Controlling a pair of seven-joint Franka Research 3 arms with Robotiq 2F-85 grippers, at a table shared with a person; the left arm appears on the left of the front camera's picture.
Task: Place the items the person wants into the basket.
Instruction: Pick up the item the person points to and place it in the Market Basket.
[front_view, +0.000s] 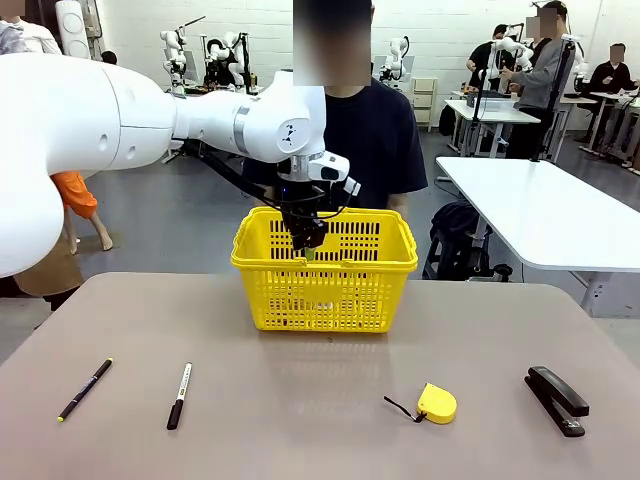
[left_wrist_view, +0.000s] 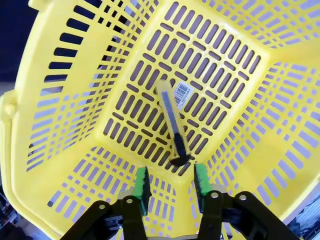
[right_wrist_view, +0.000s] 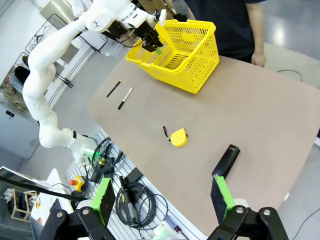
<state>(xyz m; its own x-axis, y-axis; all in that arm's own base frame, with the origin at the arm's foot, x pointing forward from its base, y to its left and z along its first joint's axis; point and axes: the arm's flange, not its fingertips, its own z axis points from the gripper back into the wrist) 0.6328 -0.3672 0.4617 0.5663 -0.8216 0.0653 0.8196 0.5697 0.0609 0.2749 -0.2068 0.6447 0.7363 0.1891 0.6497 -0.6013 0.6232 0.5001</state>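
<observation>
One box cutter (left_wrist_view: 171, 124) (inside basket (left_wrist_view: 295, 52))

No word or number can be read outright. A white barcode sticker (left_wrist_view: 182, 94) sits on the slotted floor of the basket (left_wrist_view: 287, 52), just beside one end of the box cutter (left_wrist_view: 171, 122) (its bars show; the digits under them are too small to make out). The marker (front_view: 180, 394), toward the desk's (front_view: 320, 440) near left corner, carries dark print along its white barrel, too fine to read.

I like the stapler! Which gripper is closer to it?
Right. The right gripper hangs open just short of the stapler; the left gripper is far off, over the yellow basket.
</observation>
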